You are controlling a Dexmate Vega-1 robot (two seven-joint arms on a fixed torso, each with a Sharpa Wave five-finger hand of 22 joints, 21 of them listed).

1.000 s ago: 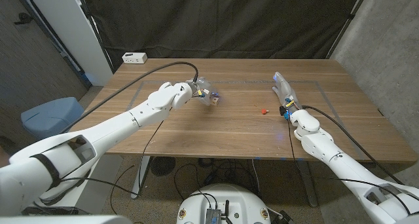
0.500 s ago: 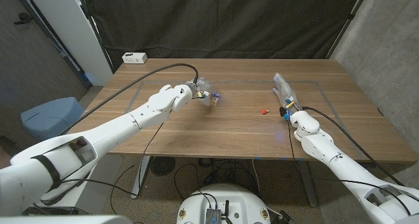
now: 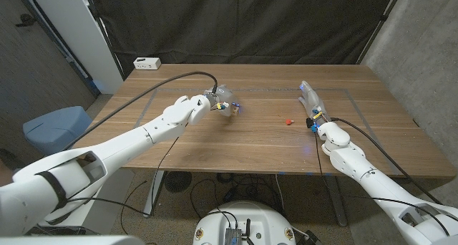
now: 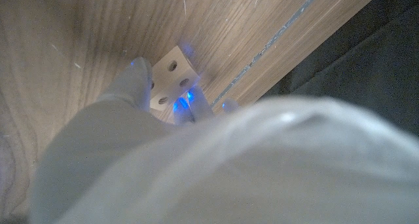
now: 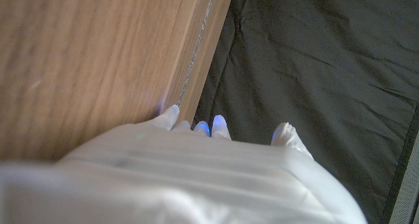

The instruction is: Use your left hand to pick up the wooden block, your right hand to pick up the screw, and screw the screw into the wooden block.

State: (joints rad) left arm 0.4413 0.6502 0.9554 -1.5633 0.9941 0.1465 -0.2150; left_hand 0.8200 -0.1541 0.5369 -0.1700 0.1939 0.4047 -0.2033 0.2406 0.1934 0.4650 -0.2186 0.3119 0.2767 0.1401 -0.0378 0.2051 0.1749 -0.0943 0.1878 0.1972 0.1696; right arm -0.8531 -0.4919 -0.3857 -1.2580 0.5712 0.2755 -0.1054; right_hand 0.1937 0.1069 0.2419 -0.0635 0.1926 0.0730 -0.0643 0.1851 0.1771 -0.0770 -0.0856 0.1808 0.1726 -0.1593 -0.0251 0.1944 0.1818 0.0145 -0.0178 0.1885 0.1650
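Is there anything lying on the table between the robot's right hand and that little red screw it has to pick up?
Nothing visible. In the head view the right hand stands beside the red screw, with only bare table between them.

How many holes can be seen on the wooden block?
4, on the pale face of the wooden block in the left wrist view. The left hand covers part of it, so more may be hidden.

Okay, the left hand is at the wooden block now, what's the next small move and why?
Probably close the left hand firmly on the wooden block and lift it slightly. The left wrist view shows fingers already touching its sides. The red screw lies untouched on the table, with the right hand waiting beside it.
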